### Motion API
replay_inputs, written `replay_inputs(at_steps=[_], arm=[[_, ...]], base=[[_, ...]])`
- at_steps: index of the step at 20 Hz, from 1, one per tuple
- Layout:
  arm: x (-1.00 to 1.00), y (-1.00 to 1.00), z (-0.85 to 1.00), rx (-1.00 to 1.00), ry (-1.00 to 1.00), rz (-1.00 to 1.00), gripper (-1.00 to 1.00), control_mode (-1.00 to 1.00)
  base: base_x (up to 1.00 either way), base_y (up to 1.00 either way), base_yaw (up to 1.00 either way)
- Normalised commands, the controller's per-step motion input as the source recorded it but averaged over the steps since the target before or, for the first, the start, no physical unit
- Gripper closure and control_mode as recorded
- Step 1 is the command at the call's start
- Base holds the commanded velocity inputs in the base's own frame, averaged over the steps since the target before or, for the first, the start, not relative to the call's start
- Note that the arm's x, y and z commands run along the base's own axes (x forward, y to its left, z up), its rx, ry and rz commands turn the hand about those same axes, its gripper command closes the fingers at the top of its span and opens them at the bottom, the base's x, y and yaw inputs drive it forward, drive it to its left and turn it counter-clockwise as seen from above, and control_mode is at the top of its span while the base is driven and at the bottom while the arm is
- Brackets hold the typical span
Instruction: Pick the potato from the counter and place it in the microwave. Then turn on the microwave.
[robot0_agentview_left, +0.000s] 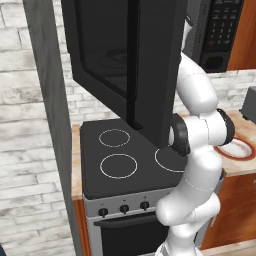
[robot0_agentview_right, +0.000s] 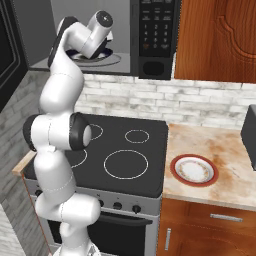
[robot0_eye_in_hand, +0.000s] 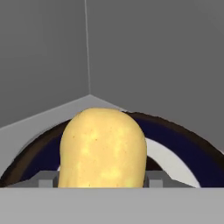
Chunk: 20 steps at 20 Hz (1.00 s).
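Yellow potato (robot0_eye_in_hand: 103, 148) sat between your hand's (robot0_eye_in_hand: 103, 180) fingertips, clasped, over the dark blue and white plate inside the microwave (robot0_agentview_right: 155, 37); its door (robot0_agentview_left: 125, 60) stood open above the stovetop (robot0_agentview_right: 130, 145).

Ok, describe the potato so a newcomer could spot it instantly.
Look up at the black microwave above the stovetop, door swung open. Inside its grey cavity sits a dark blue and white round plate; over it is the potato, a yellowish oval lump, between the gripper fingertips.
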Motion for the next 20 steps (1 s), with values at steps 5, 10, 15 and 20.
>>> replay_inputs(at_steps=[5, 10, 15, 20], arm=[[0.15, 0.00, 0.00, 0.00, 0.00, -0.01, 1.00, -1.00], [0.09, 0.00, 0.00, 0.00, 0.00, -0.04, 1.00, -1.00], [0.01, 0.00, -0.12, 0.00, -0.01, -0.07, 1.00, -1.00], [0.00, 0.00, -0.17, 0.00, 0.00, -0.09, 1.00, -1.00]], base=[[0.00, 0.00, 0.00], [0.00, 0.00, 0.00], [0.00, 0.00, 0.00], [0.00, 0.00, 0.00]])
